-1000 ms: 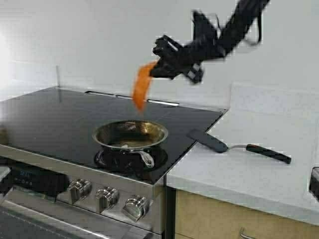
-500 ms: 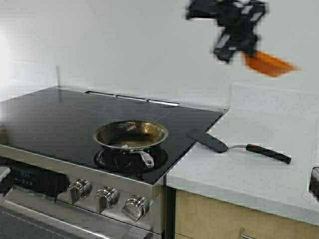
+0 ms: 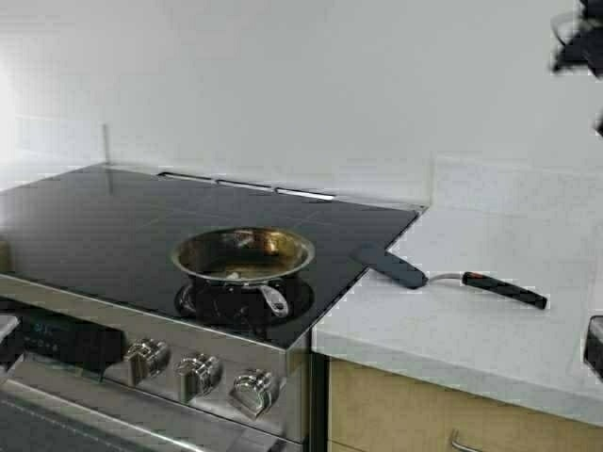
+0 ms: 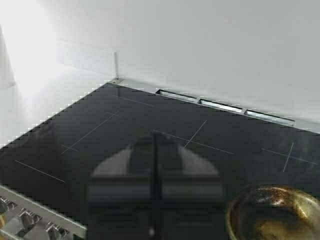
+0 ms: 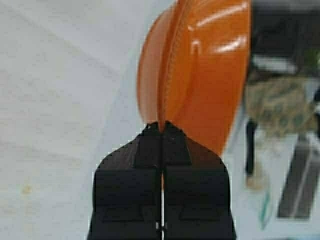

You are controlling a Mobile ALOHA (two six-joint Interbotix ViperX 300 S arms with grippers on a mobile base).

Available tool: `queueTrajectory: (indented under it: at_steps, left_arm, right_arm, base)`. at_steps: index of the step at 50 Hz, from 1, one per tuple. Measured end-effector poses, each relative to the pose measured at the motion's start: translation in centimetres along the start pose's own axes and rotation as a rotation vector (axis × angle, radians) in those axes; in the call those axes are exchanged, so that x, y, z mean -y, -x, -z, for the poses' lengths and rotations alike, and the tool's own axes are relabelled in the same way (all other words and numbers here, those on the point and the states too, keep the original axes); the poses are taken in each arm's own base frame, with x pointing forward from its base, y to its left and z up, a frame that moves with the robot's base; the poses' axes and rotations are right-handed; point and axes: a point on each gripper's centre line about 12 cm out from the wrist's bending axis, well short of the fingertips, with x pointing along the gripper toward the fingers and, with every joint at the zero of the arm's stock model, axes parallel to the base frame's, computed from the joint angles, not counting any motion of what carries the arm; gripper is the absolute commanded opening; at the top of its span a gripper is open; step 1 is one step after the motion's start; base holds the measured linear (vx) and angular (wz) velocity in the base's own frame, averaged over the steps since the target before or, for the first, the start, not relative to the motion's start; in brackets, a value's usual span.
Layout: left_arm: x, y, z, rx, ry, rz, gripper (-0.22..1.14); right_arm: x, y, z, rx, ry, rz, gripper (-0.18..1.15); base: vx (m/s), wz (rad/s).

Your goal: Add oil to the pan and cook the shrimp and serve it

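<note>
The steel pan (image 3: 243,254) stands on the black cooktop (image 3: 113,217), its short handle toward the stove's front. A small pale piece, the shrimp (image 3: 234,273), lies inside it. Part of the pan (image 4: 275,215) also shows in the left wrist view. My left gripper (image 4: 155,137) is shut on nothing and hovers in front of the stove, apart from the pan. My right gripper (image 5: 161,125) is shut on the rim of an orange bowl (image 5: 210,70) above the white counter. In the high view only a bit of the right arm (image 3: 579,42) shows, at the top right edge. The oil is out of view.
A black spatula (image 3: 400,268) with a red and black handle (image 3: 504,290) lies on the white counter (image 3: 471,330) right of the stove. Knobs (image 3: 198,372) line the stove's front. A dark object (image 3: 594,347) sits at the counter's right edge.
My right arm has swung the orange bowl from above the pan up and to the right, out of the high view. The pan and spatula have stayed put.
</note>
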Motion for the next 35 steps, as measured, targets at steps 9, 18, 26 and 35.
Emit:
queueTrajectory:
  at_steps: [9, 18, 26, 35]
  left_arm:
    - [0.0, 0.0, 0.0, 0.002, 0.000, 0.000, 0.03]
    - [0.0, 0.0, 0.0, 0.002, 0.002, 0.000, 0.03]
    - [0.0, 0.0, 0.0, 0.000, 0.000, 0.002, 0.03]
    - [0.0, 0.0, 0.0, 0.003, 0.000, 0.000, 0.03]
  right_arm:
    - [-3.0, -4.7, 0.1, -0.024, 0.043, -0.076, 0.06]
    - [-5.2, -9.3, -0.9, -0.035, 0.094, -0.070, 0.06]
    - [-7.2, -11.2, -1.7, -0.016, 0.100, -0.047, 0.06]
    - [-8.4, -12.7, -2.3, 0.010, 0.140, -0.021, 0.06]
  base:
    - [0.00, 0.00]
    - [0.00, 0.00]
    - [0.00, 0.00]
    - [0.00, 0.00]
